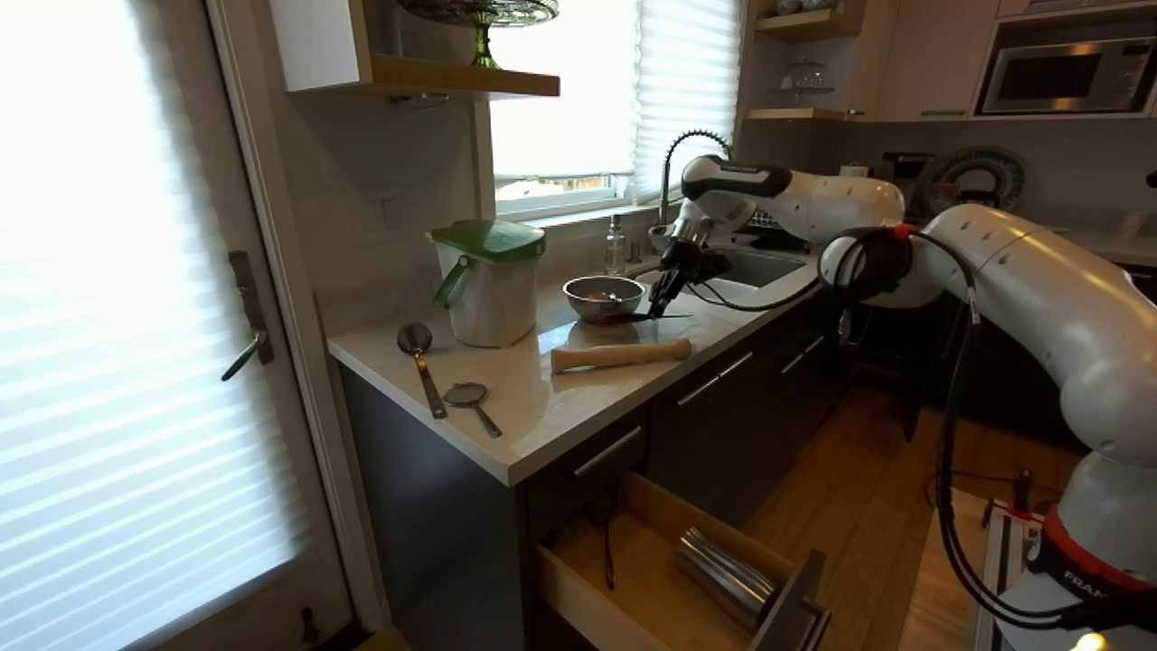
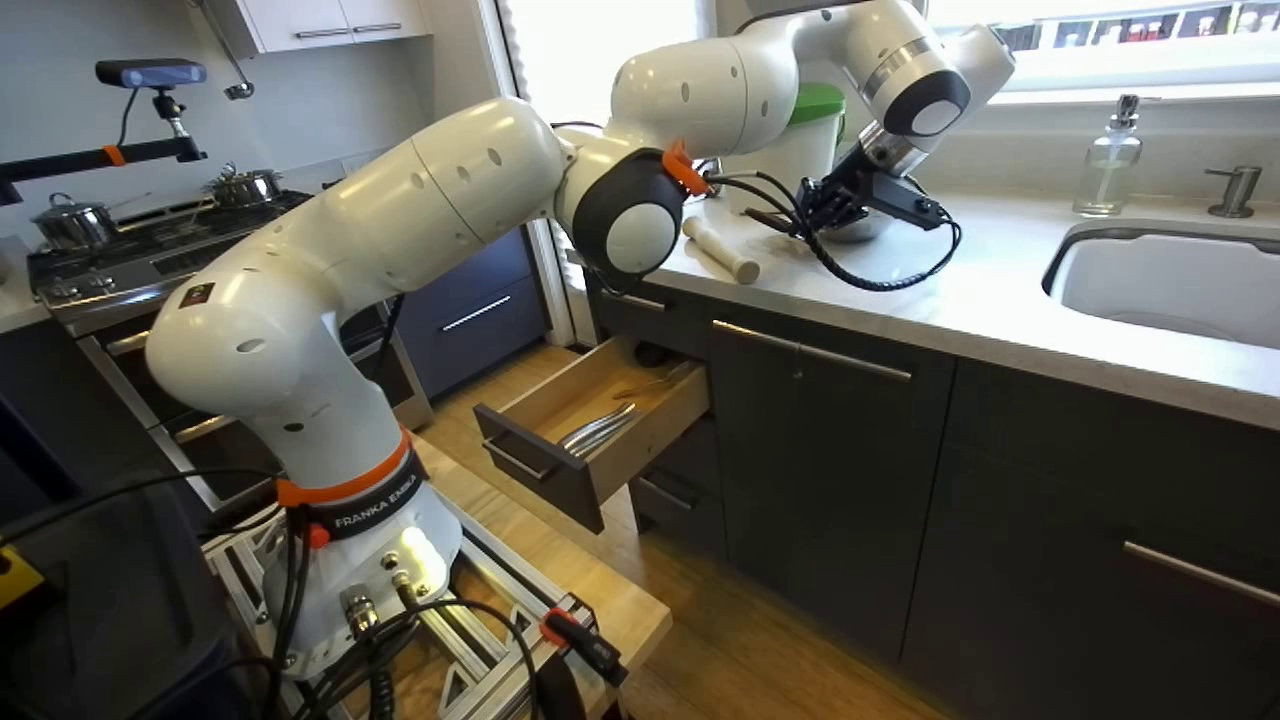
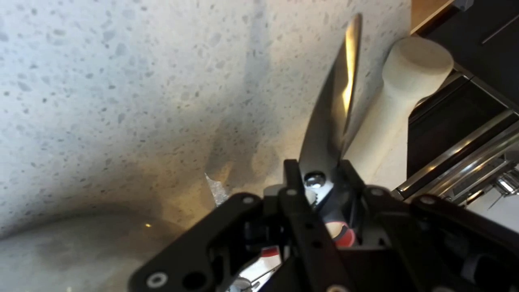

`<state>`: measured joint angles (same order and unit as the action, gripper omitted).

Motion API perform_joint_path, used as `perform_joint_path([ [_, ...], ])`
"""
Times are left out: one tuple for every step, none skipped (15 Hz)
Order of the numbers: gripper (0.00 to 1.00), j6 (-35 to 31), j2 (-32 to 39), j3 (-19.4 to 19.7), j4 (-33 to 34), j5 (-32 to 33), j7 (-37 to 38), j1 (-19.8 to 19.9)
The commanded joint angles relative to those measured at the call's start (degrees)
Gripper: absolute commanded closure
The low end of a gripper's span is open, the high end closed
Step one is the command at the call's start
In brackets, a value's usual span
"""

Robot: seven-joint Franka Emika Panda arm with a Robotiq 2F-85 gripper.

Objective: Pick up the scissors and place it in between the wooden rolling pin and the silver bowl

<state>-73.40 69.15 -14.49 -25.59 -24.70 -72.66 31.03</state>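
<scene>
most of the task seems done: my black two-finger gripper (image 3: pixel 319 168) clasps the steel-bladed, red-and-black scissors (image 3: pixel 329 115), apparently above the speckled white counter (image 3: pixel 121 101), between the tan wooden rolling pin (image 1: pixel 622 354) and the round silver bowl (image 1: pixel 602 311); only lowering and releasing seem left.

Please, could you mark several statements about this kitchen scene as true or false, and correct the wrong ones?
1. The black two-fingered gripper holds the red-handled, metal-bladed scissors. True.
2. The light tan wooden rolling pin and the small round silver metal bowl rest on the pale speckled countertop. True.
3. The bowl is upside down. False: its opening faces upward.
4. The dark-fronted wooden drawer below the countertop is open. True.
5. The rolling pin stands on end. False: it lies on its side.
</scene>
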Motion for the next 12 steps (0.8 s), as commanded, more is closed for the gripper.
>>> perform_joint_path([
  [0.94,-1.88,0.67,0.19,0.0,0.36,-1.7,-0.22],
  [0.94,-2.26,0.76,0.27,0.0,0.47,-1.92,-0.31],
  [0.94,-2.48,0.89,0.2,0.0,0.39,-2.03,-0.29],
  [0.94,-2.74,1.01,0.17,0.0,0.35,-2.09,-0.31],
  [0.94,-2.83,1.1,0.12,0.0,0.31,-2.17,-0.3],
  [0.9,-2.96,1.21,0.12,0.0,0.31,-2.26,-0.29],
  [0.89,-2.97,1.29,0.14,0.0,0.33,-2.32,-0.28],
  [0.84,-2.95,1.36,0.12,0.0,0.31,-2.39,-0.27],
  [0.78,-2.93,1.38,0.08,-0.01,0.29,-2.51,-0.25],
  [0.77,-2.88,1.4,0.06,0.0,0.27,-2.63,-0.24],
  [0.74,-2.76,1.4,0.05,0.0,0.26,-2.69,-0.24],
  [0.62,-2.78,1.39,0.06,0.0,0.27,-2.83,-0.24],
])
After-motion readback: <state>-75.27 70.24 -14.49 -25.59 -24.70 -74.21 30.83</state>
